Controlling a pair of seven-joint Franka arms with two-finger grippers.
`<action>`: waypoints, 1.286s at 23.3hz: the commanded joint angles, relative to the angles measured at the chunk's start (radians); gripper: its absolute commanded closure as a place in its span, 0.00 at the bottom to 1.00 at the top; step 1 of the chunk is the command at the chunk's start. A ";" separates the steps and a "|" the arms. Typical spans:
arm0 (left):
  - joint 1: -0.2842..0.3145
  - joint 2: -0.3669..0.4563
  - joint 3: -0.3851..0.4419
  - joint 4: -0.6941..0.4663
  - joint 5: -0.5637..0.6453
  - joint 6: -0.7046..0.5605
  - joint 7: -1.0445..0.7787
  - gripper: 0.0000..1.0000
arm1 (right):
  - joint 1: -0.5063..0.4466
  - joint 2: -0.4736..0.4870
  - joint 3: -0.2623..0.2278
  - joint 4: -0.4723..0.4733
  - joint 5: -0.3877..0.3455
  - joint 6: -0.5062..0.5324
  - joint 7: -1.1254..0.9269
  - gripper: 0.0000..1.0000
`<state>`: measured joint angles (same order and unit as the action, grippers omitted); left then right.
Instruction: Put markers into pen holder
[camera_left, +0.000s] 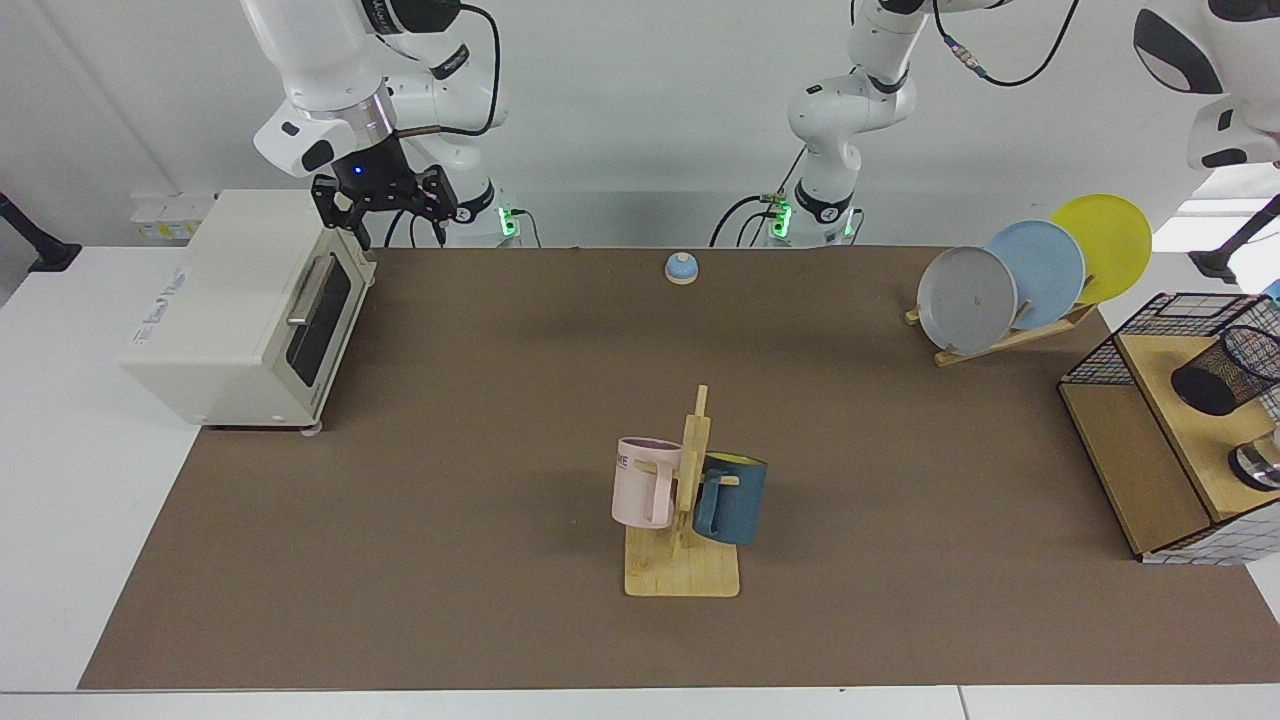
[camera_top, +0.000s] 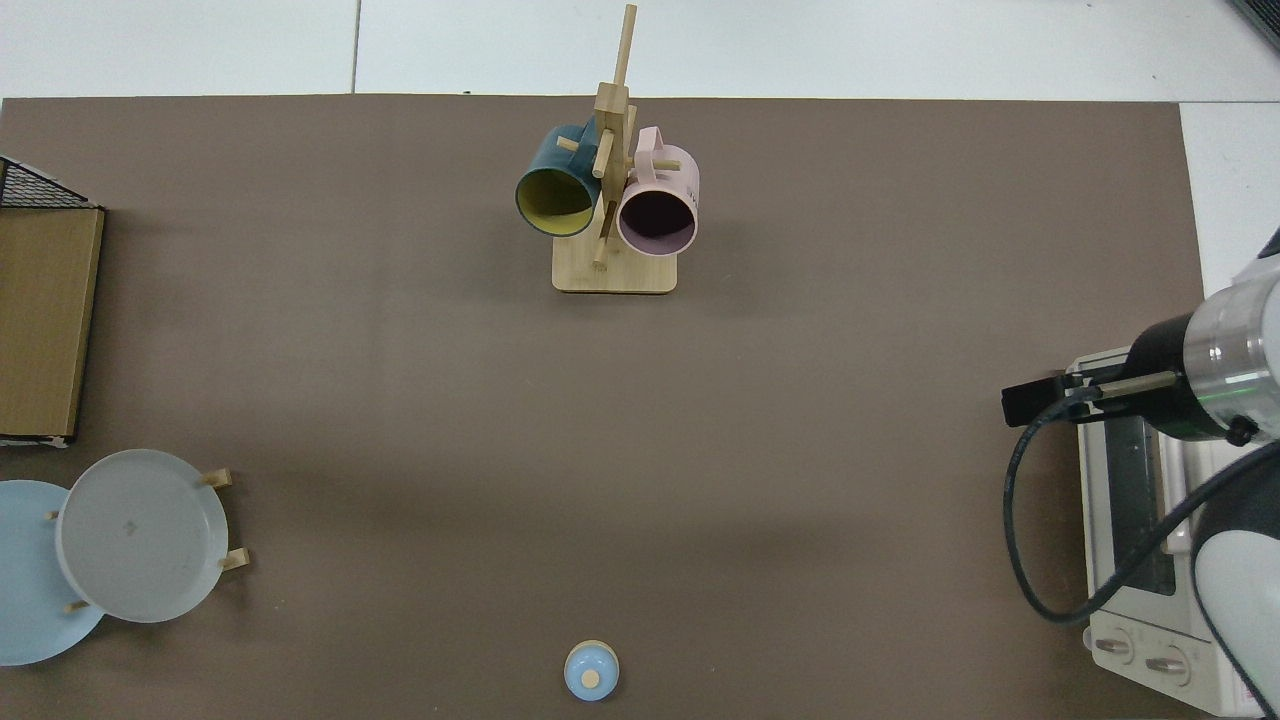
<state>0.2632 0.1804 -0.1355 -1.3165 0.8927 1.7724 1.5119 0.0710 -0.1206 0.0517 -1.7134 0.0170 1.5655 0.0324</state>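
Over at the scene's left, the right gripper hung above the toaster oven, fingers apart and holding nothing: that arm waited. The left gripper was out of shot, only the arm's upper casing showing at the top right, so its grip couldn't be called. No marker was visible in either view. The pen holder stood on the wooden shelf at the right edge. My read for the drop: line the marker up over the holder's mouth, keep it near upright and let go low, clear of the shiny metal cylinder just nearer.
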 joint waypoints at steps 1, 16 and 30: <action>0.065 0.014 -0.007 -0.035 0.064 0.116 0.014 1.00 | -0.022 -0.024 0.010 -0.040 0.008 0.051 -0.012 0.01; 0.079 0.005 -0.009 -0.190 0.198 0.183 -0.048 1.00 | -0.028 -0.022 0.010 -0.043 0.008 0.062 0.000 0.01; 0.120 0.010 -0.009 -0.314 0.212 0.239 -0.167 1.00 | -0.020 -0.021 0.010 -0.042 0.008 0.062 0.020 0.01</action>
<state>0.3575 0.2094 -0.1360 -1.5874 1.0813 1.9695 1.3745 0.0617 -0.1206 0.0524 -1.7282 0.0174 1.6062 0.0351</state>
